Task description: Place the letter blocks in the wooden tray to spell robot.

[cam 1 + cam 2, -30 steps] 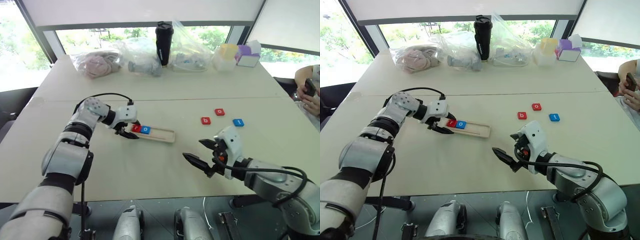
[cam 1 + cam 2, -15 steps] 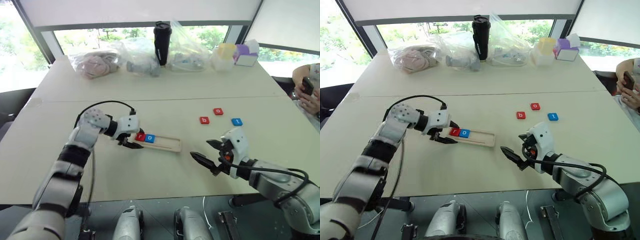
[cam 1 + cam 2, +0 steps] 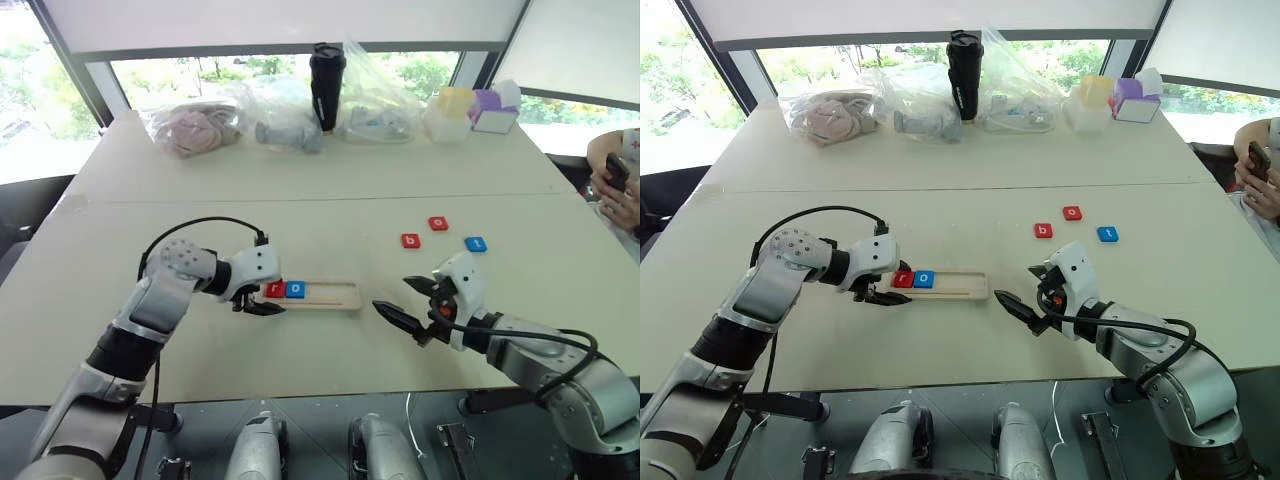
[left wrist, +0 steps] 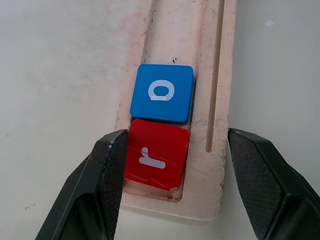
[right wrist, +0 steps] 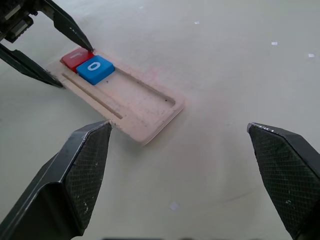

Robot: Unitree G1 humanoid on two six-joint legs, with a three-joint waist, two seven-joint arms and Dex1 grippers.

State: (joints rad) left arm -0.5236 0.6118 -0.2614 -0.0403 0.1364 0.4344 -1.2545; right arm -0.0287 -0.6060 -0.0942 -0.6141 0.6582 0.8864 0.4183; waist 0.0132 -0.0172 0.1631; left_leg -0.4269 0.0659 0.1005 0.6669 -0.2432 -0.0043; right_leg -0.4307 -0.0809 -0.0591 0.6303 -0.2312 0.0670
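The wooden tray (image 3: 335,294) lies mid-table with a red "r" block (image 4: 157,157) and a blue "o" block (image 4: 162,93) side by side at its left end. My left gripper (image 4: 177,132) is clamped across that end, one finger (image 4: 107,170) against the "r" block and the other on the opposite rim. A red "b" block (image 3: 410,241), a red "o" block (image 3: 438,223) and a blue "t" block (image 3: 476,243) lie loose on the table to the right. My right gripper (image 3: 395,297) hovers open and empty just right of the tray, pointing at it.
Along the far edge stand a black tumbler (image 3: 326,72), plastic bags (image 3: 195,125) with soft items, a yellow box (image 3: 452,105) and a purple box (image 3: 493,108). A person's hand holding a phone (image 3: 618,175) shows at the right edge.
My left gripper has drawn back toward me with the tray's left end in it, so the tray has come nearer and swung from slanted to level. The right gripper has barely moved.
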